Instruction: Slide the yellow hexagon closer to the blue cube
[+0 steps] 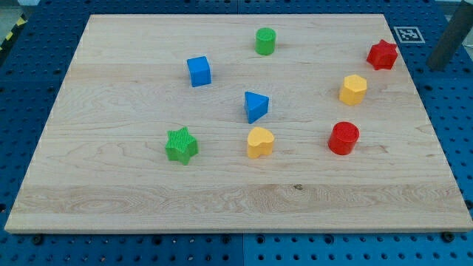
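Note:
The yellow hexagon [353, 89] lies on the right part of the wooden board [111, 192]. The blue cube [199, 71] lies far to its left, in the upper left-middle of the board. A blue triangle [256, 106] lies between them, a little lower. My dark rod comes in at the view's top right corner. My tip [440, 67] is off the board's right edge, to the right of the red star [382, 55] and up and to the right of the yellow hexagon, touching no block.
A green cylinder [265, 41] stands near the board's top edge. A yellow heart [259, 142] and a red cylinder [344, 138] lie below the middle. A green star [181, 145] lies at lower left. A blue perforated table surrounds the board.

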Controlling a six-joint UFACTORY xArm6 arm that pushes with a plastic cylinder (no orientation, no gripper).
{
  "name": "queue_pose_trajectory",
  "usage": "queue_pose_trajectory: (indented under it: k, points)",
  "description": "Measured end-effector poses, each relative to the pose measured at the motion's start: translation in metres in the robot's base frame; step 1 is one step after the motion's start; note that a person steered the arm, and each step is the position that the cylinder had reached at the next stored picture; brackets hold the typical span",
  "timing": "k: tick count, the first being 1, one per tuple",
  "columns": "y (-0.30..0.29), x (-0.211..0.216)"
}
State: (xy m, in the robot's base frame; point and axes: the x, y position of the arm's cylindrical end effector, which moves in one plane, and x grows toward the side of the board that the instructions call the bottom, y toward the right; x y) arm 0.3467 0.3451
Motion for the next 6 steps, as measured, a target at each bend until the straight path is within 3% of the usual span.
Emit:
queue_pose_trajectory:
  k: [1, 2, 3, 4, 6]
  points:
    - [-0.019, 0.062]
    - [-0.082, 0.074]
    - [-0.088, 0.073]
    - [-0.135, 0.055]
    - [-0.250, 0.059]
